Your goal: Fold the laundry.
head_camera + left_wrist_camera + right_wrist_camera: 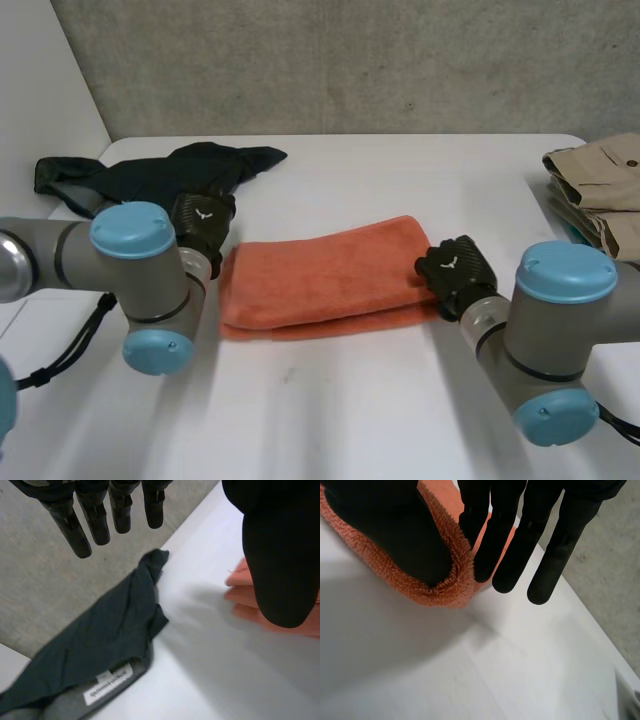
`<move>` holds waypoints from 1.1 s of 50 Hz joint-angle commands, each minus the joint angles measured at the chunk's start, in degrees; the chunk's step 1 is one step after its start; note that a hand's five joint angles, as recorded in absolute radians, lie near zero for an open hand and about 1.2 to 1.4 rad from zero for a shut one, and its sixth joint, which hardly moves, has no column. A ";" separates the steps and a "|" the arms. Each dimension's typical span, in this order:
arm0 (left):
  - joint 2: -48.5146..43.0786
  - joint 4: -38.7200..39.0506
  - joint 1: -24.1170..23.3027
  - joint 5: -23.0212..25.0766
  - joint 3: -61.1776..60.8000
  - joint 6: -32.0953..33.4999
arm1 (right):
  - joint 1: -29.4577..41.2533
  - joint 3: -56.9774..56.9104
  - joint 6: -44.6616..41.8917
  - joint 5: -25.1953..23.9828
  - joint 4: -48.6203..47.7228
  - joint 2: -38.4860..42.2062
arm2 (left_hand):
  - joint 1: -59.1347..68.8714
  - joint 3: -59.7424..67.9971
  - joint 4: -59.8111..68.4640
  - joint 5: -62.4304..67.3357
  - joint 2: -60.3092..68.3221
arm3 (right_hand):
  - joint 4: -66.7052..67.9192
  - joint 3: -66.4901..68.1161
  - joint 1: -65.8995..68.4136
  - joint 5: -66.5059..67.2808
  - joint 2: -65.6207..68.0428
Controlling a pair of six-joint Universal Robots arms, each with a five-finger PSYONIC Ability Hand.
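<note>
Head view takes in the white worktop [350,400] from end to end. At the far left corner a dark garment [170,170] lies crumpled and unfolded, its label turned up in the left wrist view; this piece looks like work not yet begun. Just beside it, the left hand [203,225] hovers at the left end of the orange towel [320,275] with its fingers straight and spread and nothing held. Its thumb hangs in front of the towel's end, and I cannot tell whether it touches. The towel lies flat across the middle of the worktop between the two hands, doubled over lengthwise into a long strip with one layer showing under the other along the near edge, so at least one fold seems done and a further fold crosswise probably remains. At its right end the right hand [455,272] has its thumb sunk into the terry, with the towel's rim standing up between the thumb and straight fingers, apparently nipped there. At the far right edge a stack of khaki clothes [600,180] sits neatly folded, which I judge finished.
</note>
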 commanded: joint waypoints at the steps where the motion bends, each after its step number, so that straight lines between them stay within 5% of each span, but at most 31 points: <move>1: 11.65 0.10 -2.18 0.56 -7.19 0.03 | -3.89 4.87 -1.42 -0.26 0.99 -5.32 | -1.23 -2.25 -1.61 -2.71 -1.83 | 11.87 12.28 18.51 13.60 12.57; 12: 24.85 0.37 -2.35 1.09 -15.20 -2.69 | -11.10 8.67 -21.02 -0.17 7.42 -17.65 | -1.23 -2.25 -1.61 -2.71 -1.83 | 11.87 12.28 18.51 13.60 12.57; 20: 25.30 0.37 -3.41 1.09 -15.29 -5.85 | 7.43 4.36 -22.00 -12.28 -1.81 -16.61 | -1.23 -2.25 -1.61 -2.71 -1.83 | 11.87 12.28 18.51 13.60 12.57; 24: 24.86 0.19 -4.72 0.91 -15.47 -7.26 | 14.11 4.97 -22.70 -20.81 -3.05 -7.32 | -1.23 -2.25 -1.61 -2.71 -1.83 | 11.87 12.28 18.51 13.60 12.57; 30: 24.68 0.10 -6.74 0.91 -16.17 -9.54 | 18.26 4.97 -22.36 -18.46 -1.20 -4.47 | -1.23 -2.25 -1.61 -2.71 -1.83 | 6.44 6.84 13.08 8.16 7.13; 31: 24.68 0.10 -7.01 0.91 -16.17 -9.81 | 18.17 4.88 -21.74 -17.76 -1.03 -4.56 | -1.23 -2.25 -1.61 -2.71 -1.83 | -11.94 -11.53 -5.30 -10.21 -11.24; 32: 24.68 0.10 -7.27 0.91 -16.08 -10.07 | 18.08 4.80 -19.65 -15.93 -1.20 -4.82 | -1.23 -2.25 -1.61 -2.71 -1.83 | -51.75 -51.35 -45.12 -50.03 -51.06; 33: 24.68 0.19 -7.97 0.91 -15.74 -10.68 | 17.99 4.71 -17.89 -15.12 -1.37 -5.35 | -1.07 -2.09 -1.44 -2.55 -1.66 | -58.13 -57.72 -51.49 -56.40 -57.43; 40: 24.33 0.37 -11.48 0.74 -11.27 -14.55 | 8.71 4.01 11.85 -13.54 -0.41 -21.76 | -0.06 -1.08 -0.43 -1.54 -0.65 | -58.13 -57.72 -51.49 -56.40 -57.43; 44: 21.53 -0.16 -15.17 0.74 -7.40 -18.06 | 2.81 1.82 27.35 -13.97 5.62 -23.02 | 0.11 -0.91 -0.26 -1.37 -0.48 | -58.13 -57.72 -51.49 -56.40 -57.43; 48: 17.41 -3.31 -18.78 0.73 -3.71 -21.40 | -2.55 -2.40 32.92 -14.59 15.29 -19.88 | 0.45 -0.57 0.07 -1.03 -0.15 | -58.13 -57.72 -51.49 -56.40 -57.43; 55: 7.56 -12.28 -22.30 -0.67 0.96 -25.63 | -4.33 -10.58 28.90 -14.50 26.30 -7.30 | 1.12 0.10 0.74 -0.36 0.52 | -58.13 -57.72 -51.49 -56.40 -57.43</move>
